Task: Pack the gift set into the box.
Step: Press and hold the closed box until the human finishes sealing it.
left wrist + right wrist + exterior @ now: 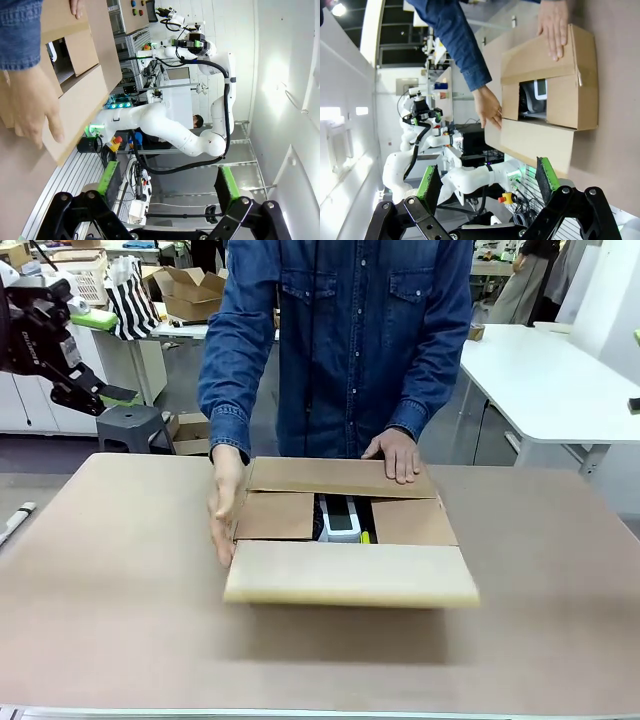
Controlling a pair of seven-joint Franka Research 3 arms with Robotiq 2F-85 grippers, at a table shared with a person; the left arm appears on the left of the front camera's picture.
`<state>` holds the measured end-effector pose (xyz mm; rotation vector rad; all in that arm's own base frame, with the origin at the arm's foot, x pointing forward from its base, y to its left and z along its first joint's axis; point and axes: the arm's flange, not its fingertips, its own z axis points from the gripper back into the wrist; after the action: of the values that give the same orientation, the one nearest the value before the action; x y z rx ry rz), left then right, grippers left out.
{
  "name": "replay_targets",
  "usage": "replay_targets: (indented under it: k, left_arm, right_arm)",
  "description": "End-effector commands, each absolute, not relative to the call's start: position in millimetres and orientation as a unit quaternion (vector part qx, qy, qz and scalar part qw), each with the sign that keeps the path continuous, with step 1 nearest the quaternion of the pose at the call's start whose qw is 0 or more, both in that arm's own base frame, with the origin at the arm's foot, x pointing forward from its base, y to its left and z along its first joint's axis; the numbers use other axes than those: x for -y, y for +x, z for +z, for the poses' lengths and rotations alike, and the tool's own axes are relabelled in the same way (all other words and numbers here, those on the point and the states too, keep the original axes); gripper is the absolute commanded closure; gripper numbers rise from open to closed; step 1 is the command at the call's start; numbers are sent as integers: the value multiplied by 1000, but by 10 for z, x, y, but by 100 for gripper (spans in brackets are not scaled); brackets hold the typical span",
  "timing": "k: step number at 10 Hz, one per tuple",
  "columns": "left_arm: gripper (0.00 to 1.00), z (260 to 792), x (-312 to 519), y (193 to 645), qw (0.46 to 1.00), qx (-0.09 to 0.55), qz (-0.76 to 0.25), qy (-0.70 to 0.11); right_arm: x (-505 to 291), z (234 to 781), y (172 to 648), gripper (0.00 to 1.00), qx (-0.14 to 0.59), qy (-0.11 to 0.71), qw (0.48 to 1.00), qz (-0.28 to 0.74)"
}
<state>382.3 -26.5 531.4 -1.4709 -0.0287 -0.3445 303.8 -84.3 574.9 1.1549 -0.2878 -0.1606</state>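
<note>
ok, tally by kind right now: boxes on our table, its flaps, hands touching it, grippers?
box: 1
flaps: 4
person's hands on it: 2 (side hand, far-flap hand)
grippers: 2 (left gripper, right gripper, both open)
total: 9

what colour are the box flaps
Plain brown cardboard on the box, clearest in the front view.

Brown cardboard carton (350, 575) rests on the surface, well ahead of the right jaws and far off to the upper left of the left jaws. Its far flap and both side flaps are folded in, while the near flap juts outward. A middle gap shows the gift set (340, 531), with its white gadget (540, 90) and yellow pen (365, 537).
</note>
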Motion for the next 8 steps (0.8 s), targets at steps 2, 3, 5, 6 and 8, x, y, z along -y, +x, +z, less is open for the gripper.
replay_targets:
  k: [2,3,5,6,8]
  left_arm:
    - [0,5313,278,3799,730,17,-155,-666]
    - [0,5313,278,3799,730,17,-155,-666]
    - [0,5313,278,3799,730,17,-155,-666]
    - [0,5313,278,3799,730,17,-155,-666]
    - [0,5313,278,3799,730,17,-155,-666]
  right_arm:
    - [823,5755,3049,0,143,551,819,-68]
    - [823,5755,3049,0,143,551,819,-68]
    - [823,5755,3049,0,143,551,819,-68]
    - [823,5755,3049,0,143,551,819,-68]
    - [823,5755,3049,0,143,551,819,-68]
